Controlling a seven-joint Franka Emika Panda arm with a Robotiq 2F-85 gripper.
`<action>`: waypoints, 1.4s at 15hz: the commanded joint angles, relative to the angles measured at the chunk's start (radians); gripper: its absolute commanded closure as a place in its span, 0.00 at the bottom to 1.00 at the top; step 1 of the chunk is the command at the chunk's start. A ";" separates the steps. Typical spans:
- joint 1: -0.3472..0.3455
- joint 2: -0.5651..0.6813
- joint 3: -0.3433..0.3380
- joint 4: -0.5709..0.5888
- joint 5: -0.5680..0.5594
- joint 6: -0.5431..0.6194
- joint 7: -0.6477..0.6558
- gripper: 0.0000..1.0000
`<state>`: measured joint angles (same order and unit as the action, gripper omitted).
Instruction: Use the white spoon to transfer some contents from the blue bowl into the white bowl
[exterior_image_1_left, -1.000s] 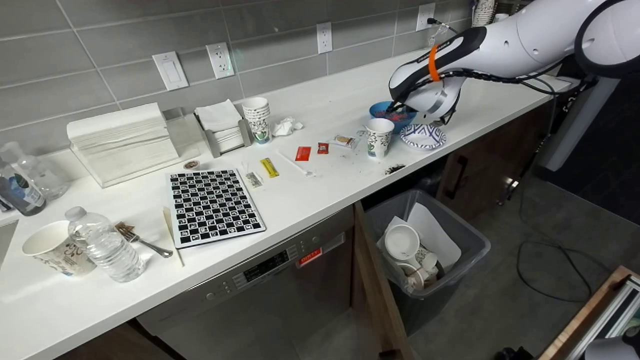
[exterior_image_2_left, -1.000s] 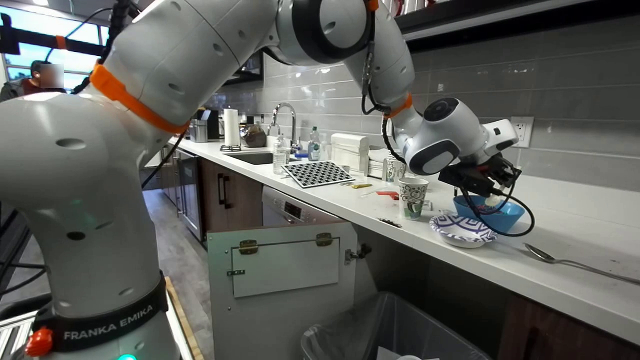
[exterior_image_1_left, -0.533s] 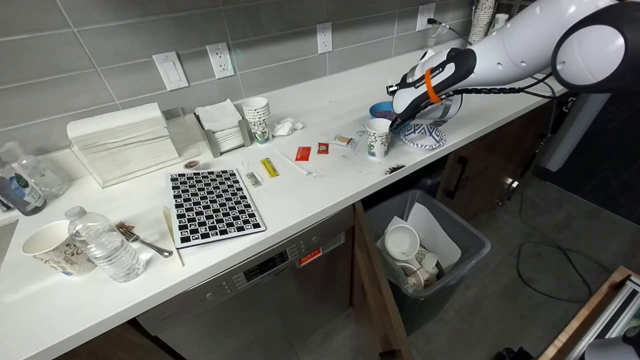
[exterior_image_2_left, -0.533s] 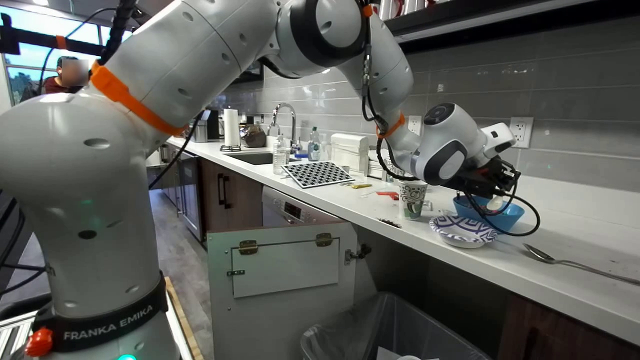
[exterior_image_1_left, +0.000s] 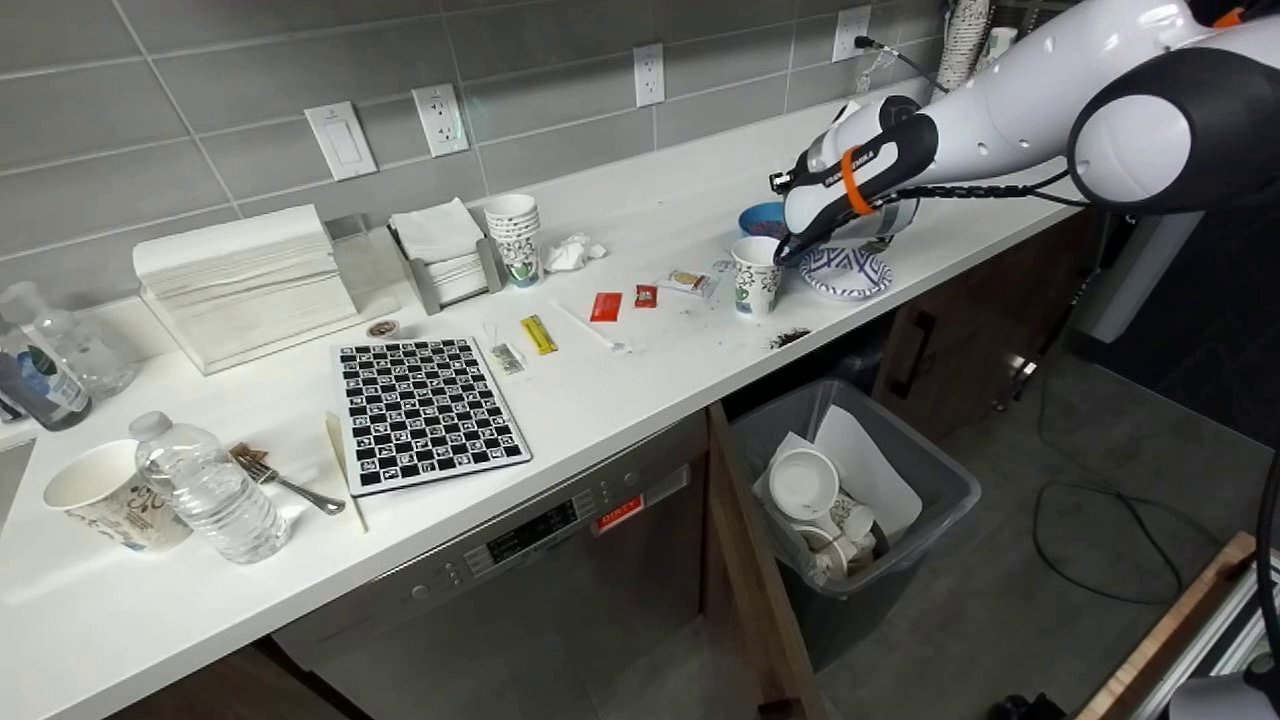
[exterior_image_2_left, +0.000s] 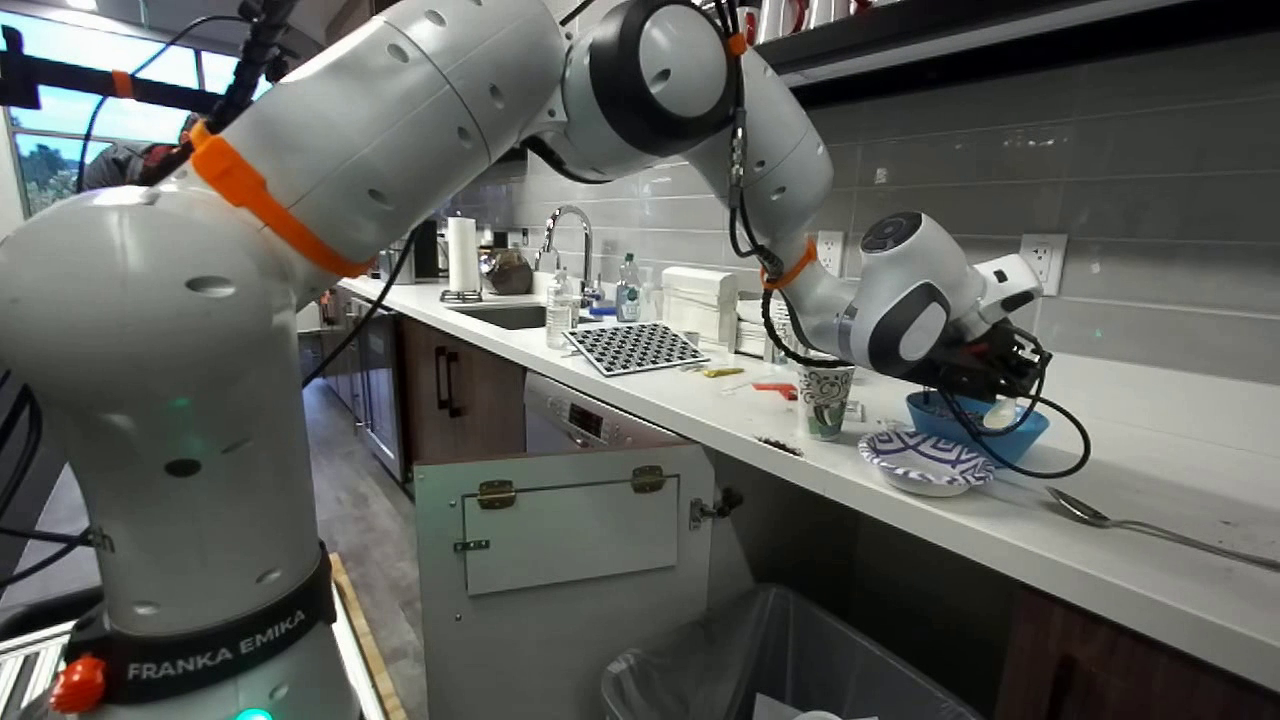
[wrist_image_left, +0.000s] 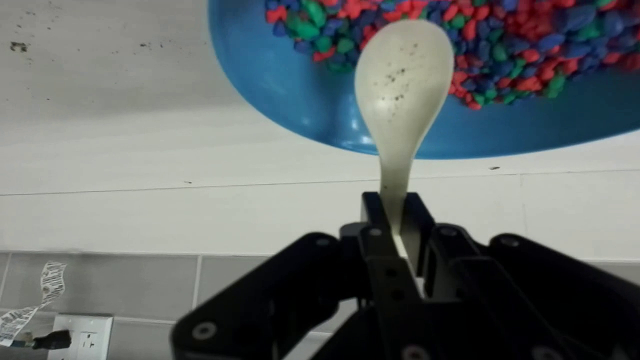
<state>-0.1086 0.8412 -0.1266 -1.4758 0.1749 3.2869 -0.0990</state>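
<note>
My gripper (wrist_image_left: 394, 210) is shut on the handle of the white spoon (wrist_image_left: 404, 75), which also shows in an exterior view (exterior_image_2_left: 1000, 412). The spoon's head points over the blue bowl and carries only dark specks. The blue bowl (wrist_image_left: 285, 95) holds small red, blue and green pebbles and shows in both exterior views (exterior_image_1_left: 757, 214) (exterior_image_2_left: 1020, 447). The gap between spoon and pebbles is hard to judge. A deep white cup-like vessel with a printed pattern (exterior_image_1_left: 757, 280) stands beside the blue bowl. It is a paper cup, not the white bowl. Its inside is hidden.
A blue-and-white patterned shallow bowl (exterior_image_2_left: 925, 462) sits at the counter's front, touching or near the blue bowl. A metal spoon (exterior_image_2_left: 1092, 516) lies to its right. Cables hang in a loop by the gripper. A bin (exterior_image_1_left: 940, 520) and open cabinet door (exterior_image_2_left: 570, 540) are below.
The spoon and gripper have moved slightly right and lower in an exterior view, staying over the blue bowl. The wrist has turned and the arm links have shifted.
</note>
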 joint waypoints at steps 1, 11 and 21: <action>0.022 0.055 -0.036 0.083 -0.038 -0.070 0.061 0.97; 0.055 0.083 -0.087 0.139 -0.083 -0.221 0.105 0.97; 0.042 0.075 -0.072 0.233 -0.142 -0.527 0.146 0.97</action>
<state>-0.0605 0.8993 -0.2013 -1.2855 0.0676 2.8586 -0.0027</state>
